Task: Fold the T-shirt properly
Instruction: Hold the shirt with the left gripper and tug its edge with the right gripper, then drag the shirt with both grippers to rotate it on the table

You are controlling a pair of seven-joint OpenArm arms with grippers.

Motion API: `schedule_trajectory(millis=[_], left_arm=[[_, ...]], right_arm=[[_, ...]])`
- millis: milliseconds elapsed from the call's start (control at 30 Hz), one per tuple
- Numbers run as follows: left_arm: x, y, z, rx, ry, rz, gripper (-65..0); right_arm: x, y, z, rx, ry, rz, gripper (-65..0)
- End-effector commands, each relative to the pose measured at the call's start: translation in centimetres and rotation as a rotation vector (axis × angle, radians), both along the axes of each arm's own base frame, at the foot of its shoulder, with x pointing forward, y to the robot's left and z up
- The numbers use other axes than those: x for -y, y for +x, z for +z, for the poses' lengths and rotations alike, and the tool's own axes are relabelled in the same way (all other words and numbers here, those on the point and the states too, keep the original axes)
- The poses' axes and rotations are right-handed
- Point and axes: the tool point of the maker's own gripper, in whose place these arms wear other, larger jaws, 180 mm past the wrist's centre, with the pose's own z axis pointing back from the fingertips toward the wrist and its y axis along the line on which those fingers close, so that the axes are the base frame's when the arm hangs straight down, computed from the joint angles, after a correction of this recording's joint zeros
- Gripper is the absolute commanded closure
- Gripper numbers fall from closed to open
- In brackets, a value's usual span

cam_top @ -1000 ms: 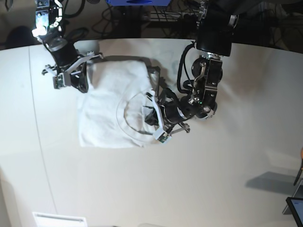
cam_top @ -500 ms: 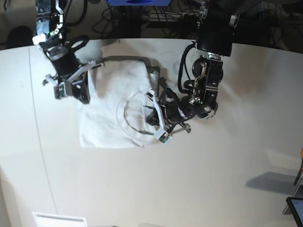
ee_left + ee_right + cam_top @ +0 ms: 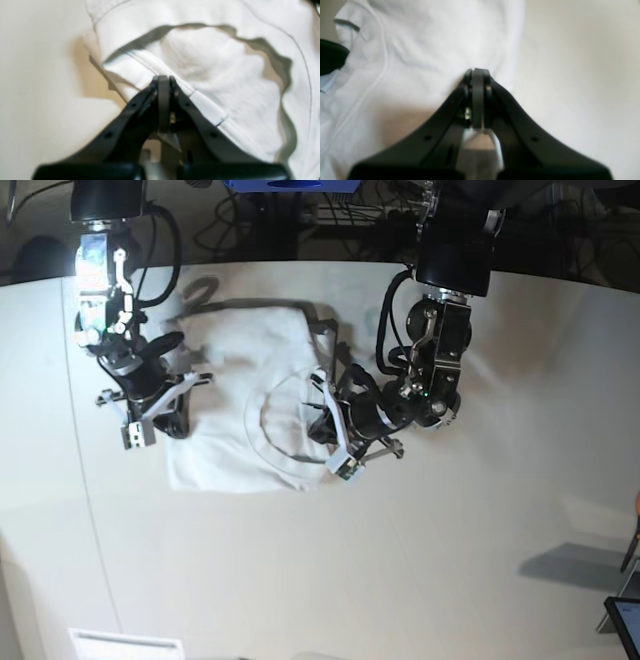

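White T-shirt [image 3: 222,420] on table [image 3: 420,580], partly folded, collar band showing.
Left pincer [image 3: 163,78] together at the collar; right pincer [image 3: 478,72] together at the opposite edge; any cloth between tips impossible to tell.

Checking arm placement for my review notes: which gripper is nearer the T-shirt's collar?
The left. The left gripper is right beside the collar, on its right side in the base view; the right gripper is across at the shirt's opposite edge.
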Motion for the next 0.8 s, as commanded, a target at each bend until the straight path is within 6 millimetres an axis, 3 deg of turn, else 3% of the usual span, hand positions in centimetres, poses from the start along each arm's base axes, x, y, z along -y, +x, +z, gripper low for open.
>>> schedule_trajectory(millis=[0,133,300,367,467,567,767], left_arm=[[0.2,0.5,0.8,0.023,-0.004,-0.008,0.0],[0.2,0.5,0.8,0.023,-0.004,-0.008,0.0],[0.2,0.5,0.7,0.021,-0.004,-0.008,0.0],[0.1,0.5,0.7,0.021,-0.003,-0.008,0.0],[0.1,0.5,0.7,0.021,-0.003,-0.008,0.0],[0.1,0.4,0.7,0.020,-0.003,-0.008,0.0],[0.2,0.4,0.7,0.019,-0.004,-0.010,0.0]], right_arm=[[0.9,0.6,-0.1,0.000,-0.022,-0.009,-0.9],[2.3,1.7,0.5,0.019,-0.051,-0.013,-0.9],[1.2,2.0,6.5,0.142,-0.083,0.027,-0.9],[0.6,2.3,8.1,0.168,-0.091,0.043,-0.9],[0.5,3.4,9.0,0.190,-0.090,0.043,-0.9],[-0.2,4.7,7.9,0.160,-0.084,0.062,-0.9],[-1.6,6.2,3.0,0.030,-0.078,0.105,-0.9]])
